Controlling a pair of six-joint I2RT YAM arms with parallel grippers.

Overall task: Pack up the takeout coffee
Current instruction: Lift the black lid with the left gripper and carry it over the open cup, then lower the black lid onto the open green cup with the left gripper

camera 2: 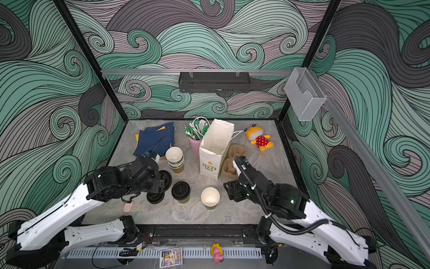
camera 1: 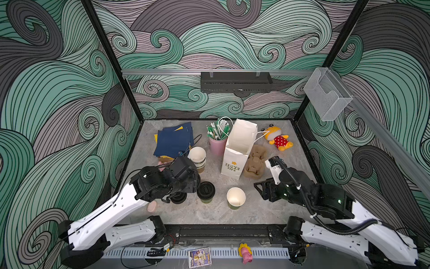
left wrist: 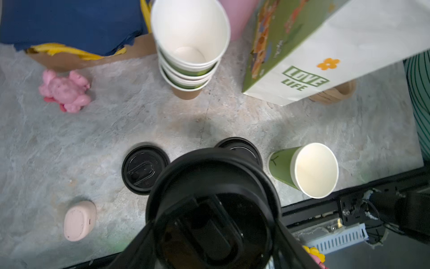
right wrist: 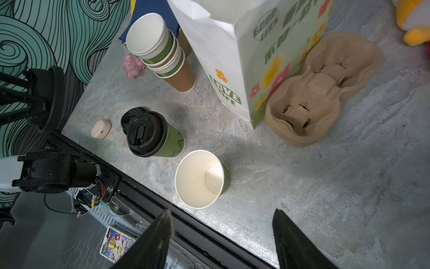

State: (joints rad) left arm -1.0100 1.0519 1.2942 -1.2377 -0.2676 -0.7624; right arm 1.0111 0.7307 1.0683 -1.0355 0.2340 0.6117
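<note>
Pinching a round, glossy black plastic sip lid [left wrist: 210, 202], your left gripper [camera 2: 160, 180] hovers at the marbled grey table's [camera 1: 267, 214] 8 o'clock. Your right gripper [right wrist: 221, 212] has its fingers spread and empty. One olive paper cup [camera 1: 206, 193] stands capped at 7 o'clock; its open, white-lined twin [camera 1: 236, 198] stands at 5 o'clock.

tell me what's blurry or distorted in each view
Left wrist view: the black lid nearest the lens is dark and out of focus, the table sharper. Right wrist view: the open right pincer is soft, the lidless cup crisp. Both top views: the frame posts splay outward, a wide-angle effect.
</note>
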